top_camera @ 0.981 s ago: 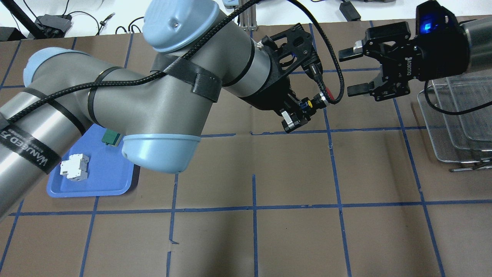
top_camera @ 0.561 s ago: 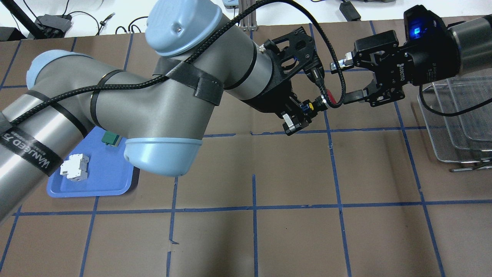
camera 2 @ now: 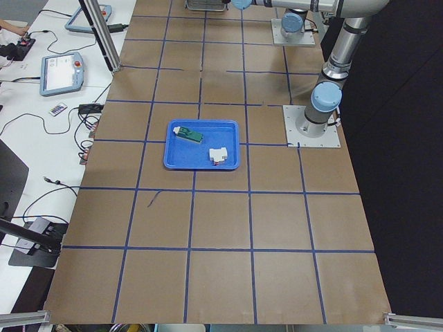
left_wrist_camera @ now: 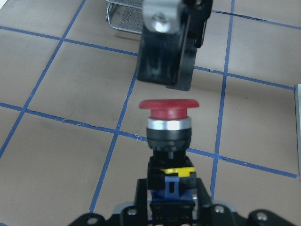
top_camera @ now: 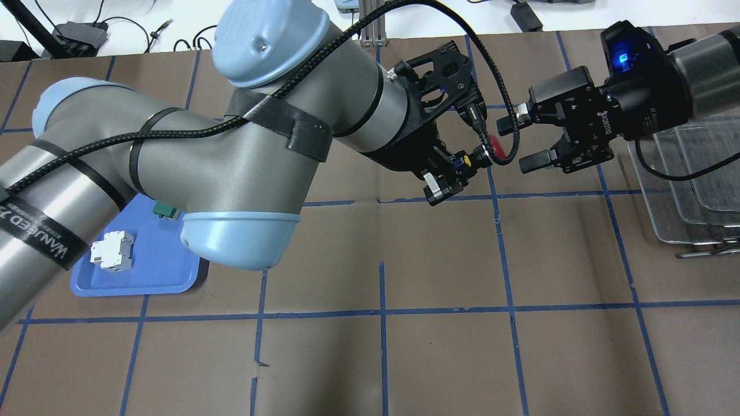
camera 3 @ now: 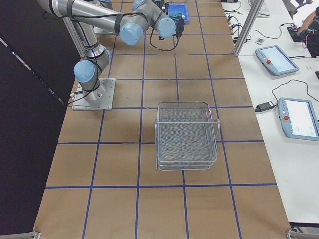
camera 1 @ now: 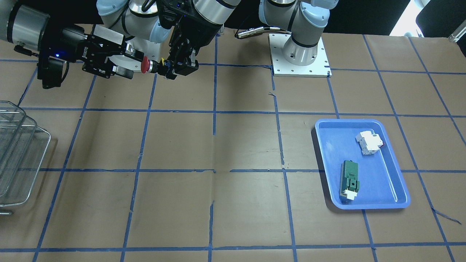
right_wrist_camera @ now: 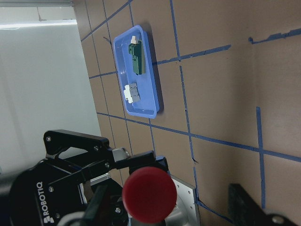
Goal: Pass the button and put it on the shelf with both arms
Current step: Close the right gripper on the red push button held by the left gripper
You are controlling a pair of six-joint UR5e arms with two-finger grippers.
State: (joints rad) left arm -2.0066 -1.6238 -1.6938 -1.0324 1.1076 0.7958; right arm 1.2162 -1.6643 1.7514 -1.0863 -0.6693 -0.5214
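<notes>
**Exterior front-facing:** A small push button with a round red mushroom cap [camera 1: 146, 66] is held in mid-air above the table. Its yellow-and-blue rear is pinched in the black two-finger left gripper [camera 1: 174, 69]. The black two-finger right gripper [camera 1: 129, 64] is spread wide, its tips just short of the cap and not touching it. The silver wire-mesh shelf [camera 1: 22, 160] is seen well apart, out on the table.

**Overhead exterior:** The cap is aimed at the gap between the right jaws. A black braided cable [top_camera: 173, 133] is looped just beside it.

**Exterior left:** Only a blue plastic tray [camera 2: 202, 145] with two spare parts is shown. Neither gripper is in frame.

**Exterior right:** The shelf is shown mid-table with its top tray open upward. The grippers are too small to be judged.

**Left wrist-mounted:** A silver collar and a short black body are left bare between the cap and the left grip. One right finger [left_wrist_camera: 164, 52] is seen beyond the cap.

**Right wrist-mounted:** The cap is met face-on, low in frame.

The hand-over is judged best done with the right jaws advanced along the button's axis until the cap or collar is squarely between the pads. They should then be closed firmly, and only after that should the left grip be loosened. A pinch on the rounded rim alone is judged likely to slip or twist. The cable is best kept out of the closing jaws.
</notes>
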